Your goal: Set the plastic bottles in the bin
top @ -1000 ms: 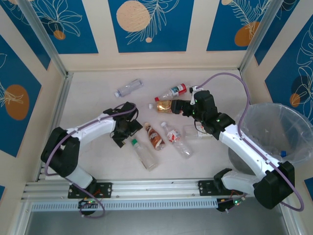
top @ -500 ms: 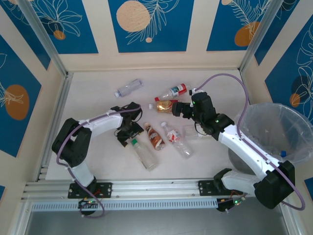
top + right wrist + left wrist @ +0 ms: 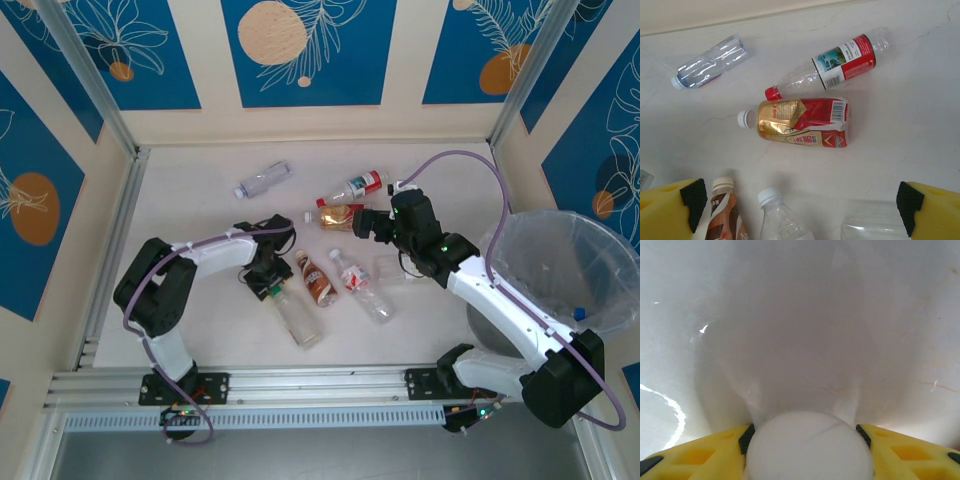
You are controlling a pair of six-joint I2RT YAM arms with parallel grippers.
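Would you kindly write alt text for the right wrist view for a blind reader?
A gold-and-red bottle lies on its side on the table, with a red-capped clear bottle beyond it and a crushed clear bottle upper left. The right tool stands wide open over them, two more bottle tops between its yellow fingers.

White marbled desk (image 3: 910, 130), looked at from above between the two yellow fingers (image 3: 665, 207) of the right claw (image 3: 800, 200), spread wide with nothing gripped. At upper left, a clear bottle (image 3: 710, 62) with white cap, lying flat. Near the middle, a red-capped bottle (image 3: 840, 67) with red and picture label; just beside it, lower, a gold-and-red bottle (image 3: 802, 122) with white cap. Along the bottom edge, partly cut off: a brown-labelled bottle (image 3: 722, 210), a second clear bottle (image 3: 780, 215) with white cap, a clear plastic thing (image 3: 872, 222).
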